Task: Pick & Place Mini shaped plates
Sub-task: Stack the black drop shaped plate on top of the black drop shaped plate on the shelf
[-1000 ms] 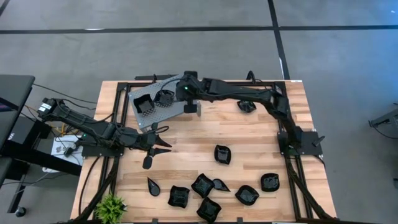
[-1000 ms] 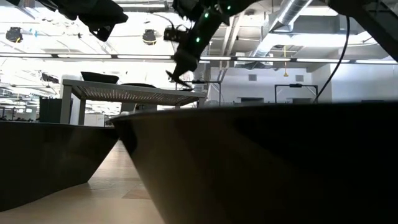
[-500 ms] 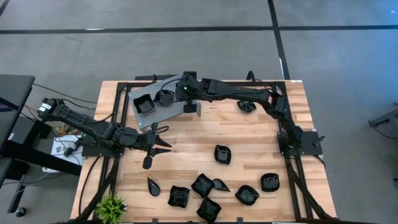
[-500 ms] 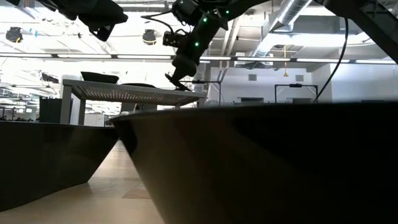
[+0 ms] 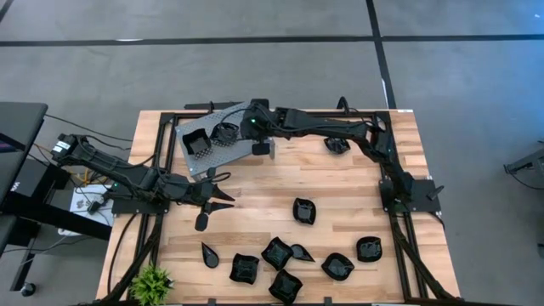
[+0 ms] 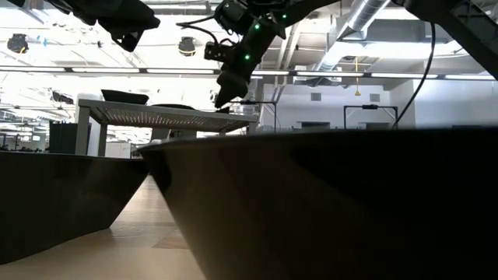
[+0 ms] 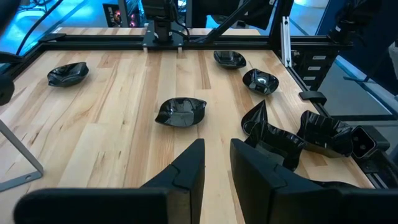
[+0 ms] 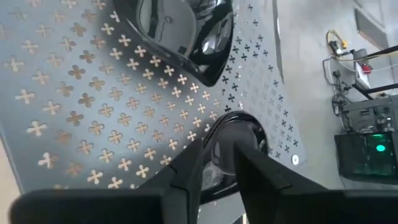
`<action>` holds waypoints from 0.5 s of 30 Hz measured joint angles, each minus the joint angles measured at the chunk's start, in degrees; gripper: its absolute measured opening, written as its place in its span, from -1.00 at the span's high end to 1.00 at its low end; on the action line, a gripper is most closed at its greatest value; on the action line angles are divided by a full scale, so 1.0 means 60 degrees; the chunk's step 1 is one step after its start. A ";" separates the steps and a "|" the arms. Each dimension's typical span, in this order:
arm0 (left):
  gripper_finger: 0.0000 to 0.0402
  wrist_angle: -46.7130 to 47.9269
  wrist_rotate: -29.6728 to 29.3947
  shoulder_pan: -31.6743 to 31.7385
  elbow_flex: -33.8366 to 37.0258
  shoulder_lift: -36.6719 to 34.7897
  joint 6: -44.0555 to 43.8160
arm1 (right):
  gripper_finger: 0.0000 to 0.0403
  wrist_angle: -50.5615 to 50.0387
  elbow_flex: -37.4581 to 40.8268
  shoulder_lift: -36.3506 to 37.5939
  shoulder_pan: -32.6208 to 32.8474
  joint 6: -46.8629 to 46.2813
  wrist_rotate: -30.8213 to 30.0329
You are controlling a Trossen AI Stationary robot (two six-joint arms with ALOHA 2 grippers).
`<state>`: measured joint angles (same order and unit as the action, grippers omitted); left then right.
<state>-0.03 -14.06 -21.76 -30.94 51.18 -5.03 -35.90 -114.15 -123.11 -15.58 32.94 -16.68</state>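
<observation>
The grey perforated tray (image 5: 210,146) stands raised on legs at the table's far left. On it lie a square black mini plate (image 5: 197,143) and a rounded one (image 5: 225,133). My right gripper (image 8: 217,152) slants down over the rounded plate (image 8: 239,127), open, with that plate's rim under its fingertips. Other mini plates lie on the wood: one mid-table (image 5: 304,211), one at the far right (image 5: 337,144), several along the near edge (image 5: 277,253). My left gripper (image 7: 216,163) hangs open over the table's left middle (image 5: 228,197), with nothing in it. My right gripper's fingers (image 8: 193,163) stand on either side of the rounded plate's near rim (image 8: 219,129), slanting down from the table's right. The plate lies on the tray. I cannot tell whether a finger touches the rim.
In the low view, dark plates (image 6: 327,202) close to the camera hide most of the table. The tray's leg (image 7: 18,155) stands near my left gripper. Bare wood lies between the tray and the near row of plates. A small plant (image 5: 151,282) sits at the near left corner.
In the low view, the thin plate edge that stuck out at my right gripper's fingertips just above the tray no longer shows there. Both arms have hardly moved.
</observation>
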 joint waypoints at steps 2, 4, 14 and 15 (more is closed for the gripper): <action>0.61 0.0000 -0.0001 0.0000 0.0000 0.0000 0.0001 | 0.54 0.0030 0.0000 0.0055 0.0119 0.0002 -0.0218; 0.61 -0.0003 0.0000 0.0000 0.0000 0.0000 -0.0001 | 0.52 -0.0059 -0.0165 0.0080 0.0307 -0.0002 -0.0596; 0.61 -0.0004 -0.0003 -0.0002 0.0000 0.0000 -0.0067 | 0.52 -0.2880 -0.2200 0.0094 0.1622 -0.1246 -0.1527; 0.61 -0.0004 0.0000 0.0000 0.0000 0.0000 -0.0067 | 0.52 -0.3139 -0.2447 0.0099 0.1790 -0.1383 -0.1527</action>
<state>-0.05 -14.06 -21.76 -30.94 51.18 -5.43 -54.73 -128.83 -122.51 -4.84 24.64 -25.85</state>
